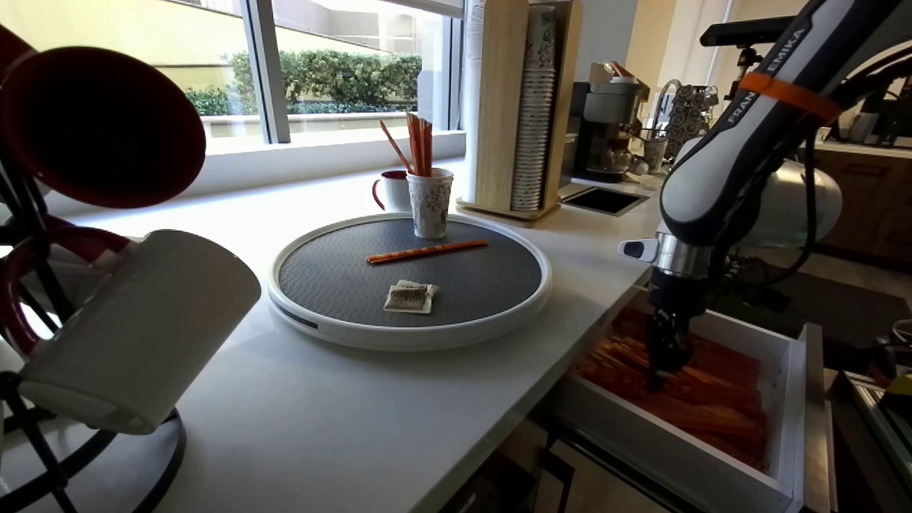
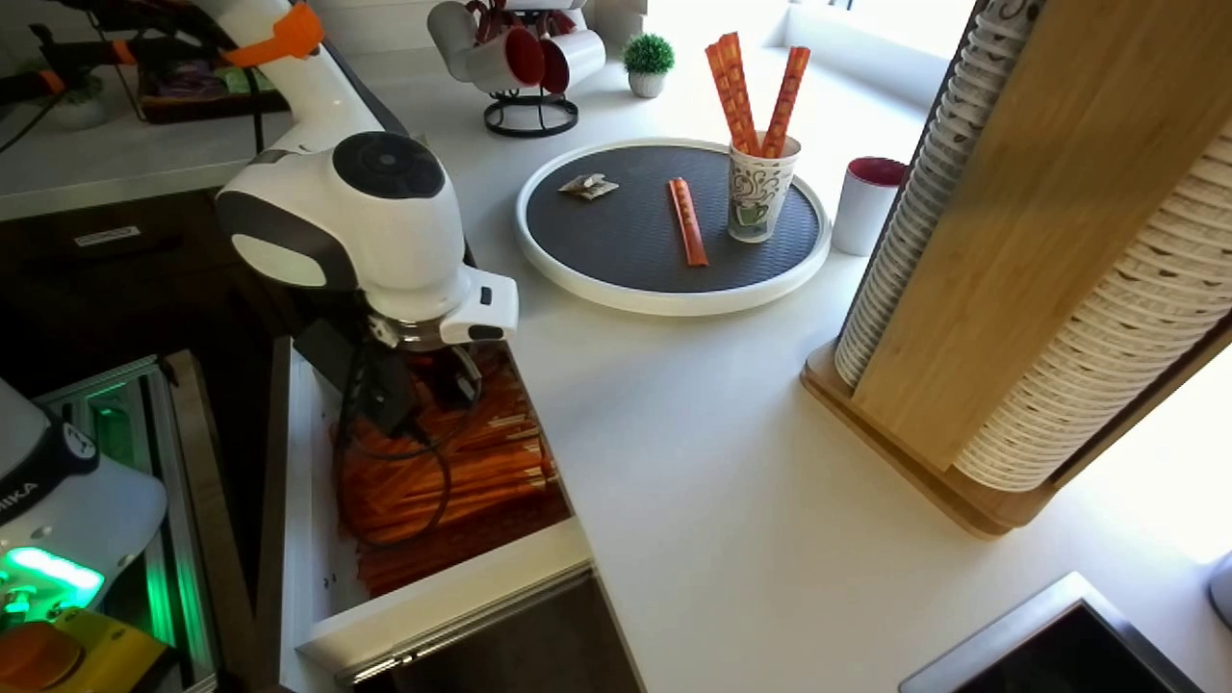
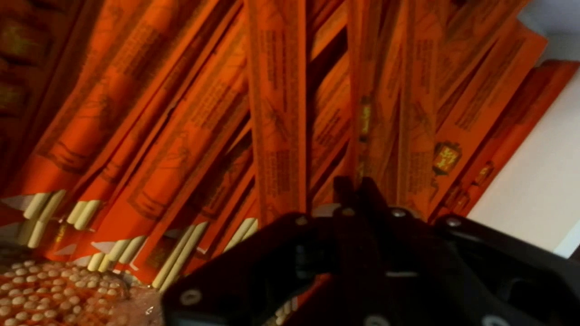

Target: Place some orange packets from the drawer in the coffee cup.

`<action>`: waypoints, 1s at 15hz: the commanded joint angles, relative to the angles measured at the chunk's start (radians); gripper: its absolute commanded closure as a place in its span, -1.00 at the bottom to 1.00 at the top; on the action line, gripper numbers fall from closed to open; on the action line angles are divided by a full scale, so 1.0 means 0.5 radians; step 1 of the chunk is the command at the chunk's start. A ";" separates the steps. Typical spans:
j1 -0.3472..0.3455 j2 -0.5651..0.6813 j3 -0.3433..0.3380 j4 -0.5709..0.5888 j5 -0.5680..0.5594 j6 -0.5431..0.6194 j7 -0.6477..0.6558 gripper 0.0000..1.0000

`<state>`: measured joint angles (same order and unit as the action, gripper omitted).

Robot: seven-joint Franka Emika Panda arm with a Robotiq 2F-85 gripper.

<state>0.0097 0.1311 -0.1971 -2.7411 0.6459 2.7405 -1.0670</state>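
My gripper [image 3: 354, 184] is down inside the open white drawer [image 1: 787, 370]. Its fingertips are nearly together, with a thin orange packet [image 3: 361, 104] edge-on between them. Many orange packets [image 2: 462, 481] lie in the drawer around the fingers; they fill most of the wrist view. In an exterior view the fingers [image 1: 657, 377] point down among the packets. The arm partly hides them in an exterior view [image 2: 460, 390]. The coffee cup is a white patterned cup [image 1: 431, 206] on a round tray. It stands upright with several orange packets sticking up; it also shows in an exterior view [image 2: 757, 197].
The round tray [image 1: 342, 340] also bears a single orange packet [image 2: 688, 223] and small sachets [image 1: 410, 296]. A white mug with red inside [image 2: 863, 221] stands beside it. A wooden cup holder [image 1: 495, 121], a mug rack [image 2: 531, 114] and the counter edge [image 1: 541, 392] are nearby.
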 commanded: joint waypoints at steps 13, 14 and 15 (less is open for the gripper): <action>-0.291 -1.081 -0.110 -0.034 -0.599 -1.495 0.529 0.97; -0.290 -1.146 -0.134 -0.016 -0.564 -1.538 0.533 0.97; -0.281 -1.200 -0.160 0.003 -0.533 -1.580 0.517 0.97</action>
<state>-0.1296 -0.3560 -0.2415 -2.7387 0.3439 2.0217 -0.7955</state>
